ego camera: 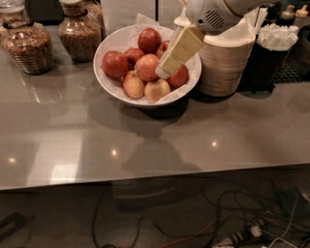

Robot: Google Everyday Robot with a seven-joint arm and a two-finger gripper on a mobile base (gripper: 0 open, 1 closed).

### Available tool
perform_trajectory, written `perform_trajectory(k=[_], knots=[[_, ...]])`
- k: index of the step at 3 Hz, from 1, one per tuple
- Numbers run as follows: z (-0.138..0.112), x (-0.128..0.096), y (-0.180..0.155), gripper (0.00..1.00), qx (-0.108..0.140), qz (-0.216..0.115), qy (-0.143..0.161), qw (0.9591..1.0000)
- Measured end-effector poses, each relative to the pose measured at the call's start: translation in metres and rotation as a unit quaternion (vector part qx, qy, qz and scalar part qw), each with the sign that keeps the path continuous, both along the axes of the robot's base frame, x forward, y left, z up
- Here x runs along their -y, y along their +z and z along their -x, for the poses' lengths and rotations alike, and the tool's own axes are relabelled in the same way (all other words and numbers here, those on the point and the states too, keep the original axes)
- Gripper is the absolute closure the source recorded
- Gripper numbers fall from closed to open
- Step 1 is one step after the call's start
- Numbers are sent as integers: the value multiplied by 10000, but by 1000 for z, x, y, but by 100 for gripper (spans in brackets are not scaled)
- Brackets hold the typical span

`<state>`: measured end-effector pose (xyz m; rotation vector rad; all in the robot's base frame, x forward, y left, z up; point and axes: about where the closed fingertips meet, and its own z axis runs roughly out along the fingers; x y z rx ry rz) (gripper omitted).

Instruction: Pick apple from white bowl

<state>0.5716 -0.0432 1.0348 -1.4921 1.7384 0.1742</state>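
Your gripper (pixel 168 64) hangs over the right half of the white bowl (pixel 107 86), angled down and to the left from the white arm housing (pixel 213 14) at the top of the view. Its cream tip shows against the apples (pixel 147 67), in front of a red one on the right (pixel 181 77). You cannot tell whether it is released or clenched, nor whether it touches any fruit. The bowl stands on the grey counter (pixel 145 145), heaped with red and yellowish apples, with white paper (pixel 145 20) poking up at its back rim. Just to its right is a stack of beige disposable bowls (pixel 225 63), and to its left two glass jars (pixel 29 46) of brown grain.
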Motion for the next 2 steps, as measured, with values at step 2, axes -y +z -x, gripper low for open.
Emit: perform_trajectory(k=[2], knots=[[-27,-18,-17,0,233,-405,149,9988]])
